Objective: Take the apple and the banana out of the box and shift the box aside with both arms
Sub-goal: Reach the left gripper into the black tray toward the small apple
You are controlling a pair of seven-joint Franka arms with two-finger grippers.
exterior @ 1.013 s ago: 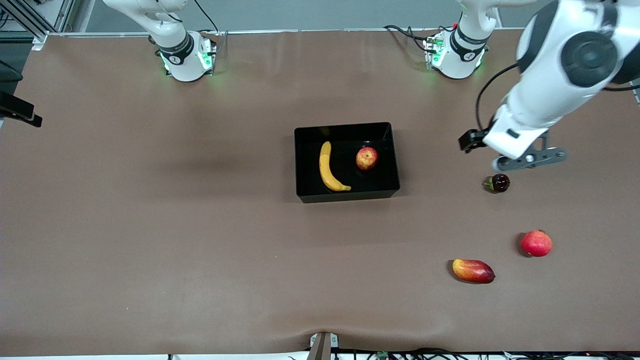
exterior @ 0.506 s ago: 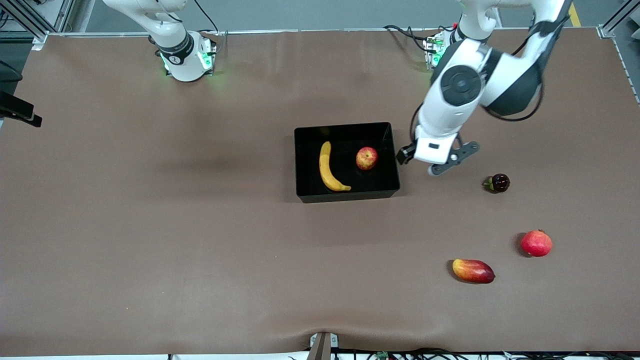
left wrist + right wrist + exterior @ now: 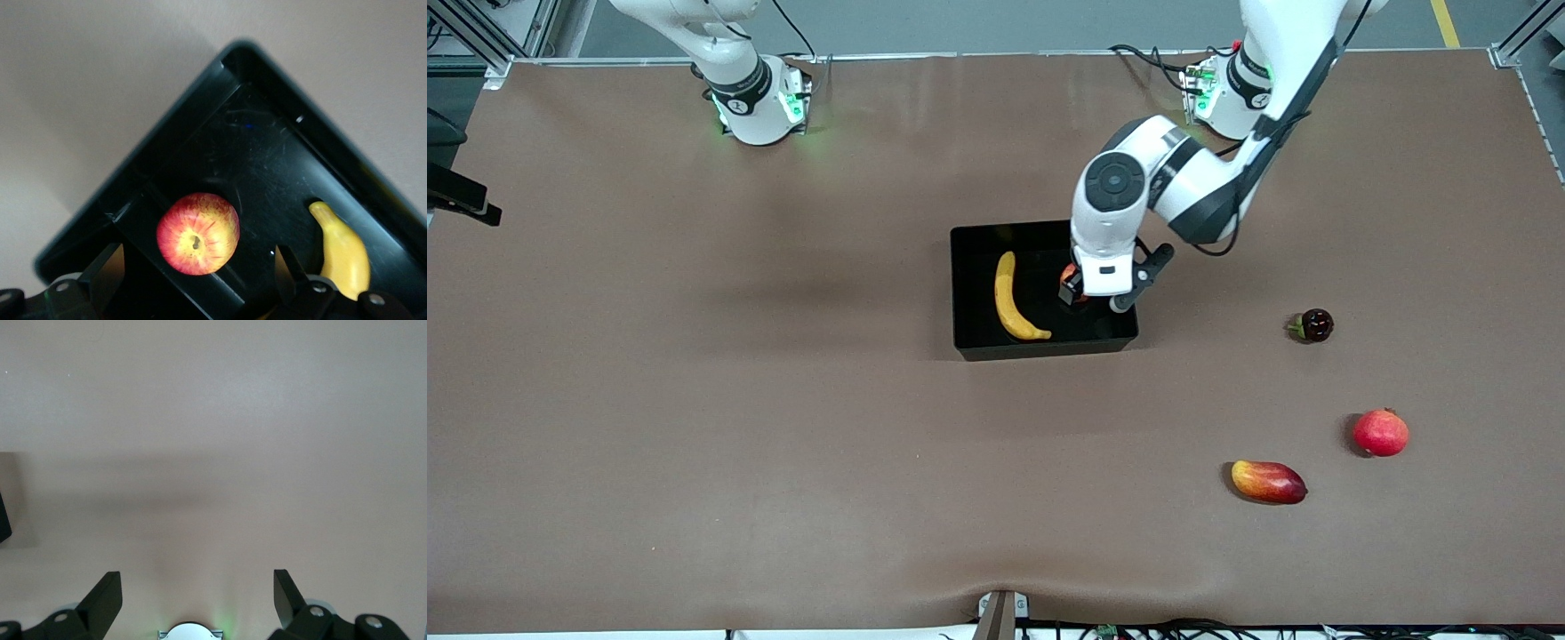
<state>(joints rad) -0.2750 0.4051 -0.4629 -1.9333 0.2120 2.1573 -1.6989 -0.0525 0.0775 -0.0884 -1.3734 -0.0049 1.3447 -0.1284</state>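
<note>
The black box [image 3: 1040, 348] sits at the table's middle. In it lie the yellow banana [image 3: 1009, 300] and the red-yellow apple [image 3: 1068, 273], which the left hand mostly covers in the front view. My left gripper [image 3: 1096, 298] is over the box, above the apple. In the left wrist view the apple [image 3: 198, 234] lies between the open fingers [image 3: 107, 267], untouched, with the banana [image 3: 343, 250] beside it and the box wall [image 3: 200, 113] around them. My right gripper [image 3: 197, 590] is open and empty over bare table near its own base, at the left edge of the front view.
Toward the left arm's end lie a small dark fruit [image 3: 1312, 325], a larger solid-red round fruit [image 3: 1381, 432] and an oblong red-yellow mango [image 3: 1268, 481], all nearer the front camera than the box. The right arm's base cap [image 3: 190, 632] shows below its gripper.
My left arm has swung from above the small dark fruit toward the table's middle and now hangs over the box and the apple. The fruits and box have not moved.
</note>
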